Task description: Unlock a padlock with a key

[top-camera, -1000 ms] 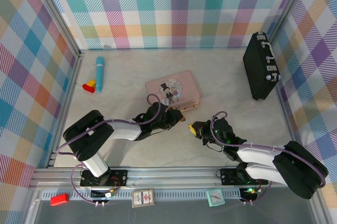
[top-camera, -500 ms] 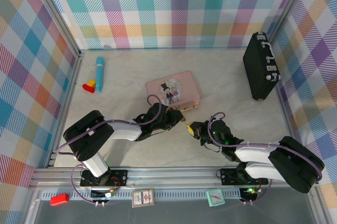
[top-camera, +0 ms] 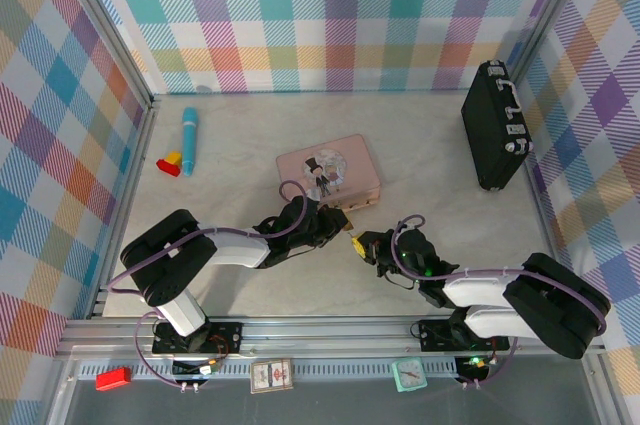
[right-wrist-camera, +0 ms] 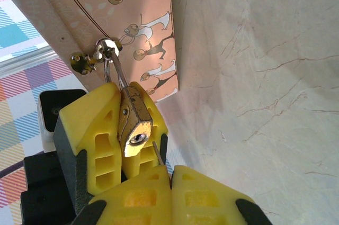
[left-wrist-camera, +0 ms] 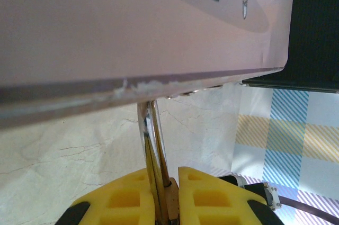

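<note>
Right wrist cam: padlock [right-wrist-camera: 136, 124], keyhole facing lens, hangs from hasp [right-wrist-camera: 101, 50] of pink tin [right-wrist-camera: 143, 2], clamped by L gripper [left-wrist-camera: 165, 176]. R gripper [right-wrist-camera: 170, 174] closed on key [right-wrist-camera: 157, 154], tip just beside keyhole. If misaligned, it could skid off brass or twist in grip.

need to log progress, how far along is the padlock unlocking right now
Done: the left gripper is shut on the padlock, steadying it with its keyhole facing the right gripper, which pinches the key. In hand: lining up the key tip, which sits just beside the keyhole, not inside. Left: insert, turn, and free the shackle, closed through the hasp of the pink tin.
</note>
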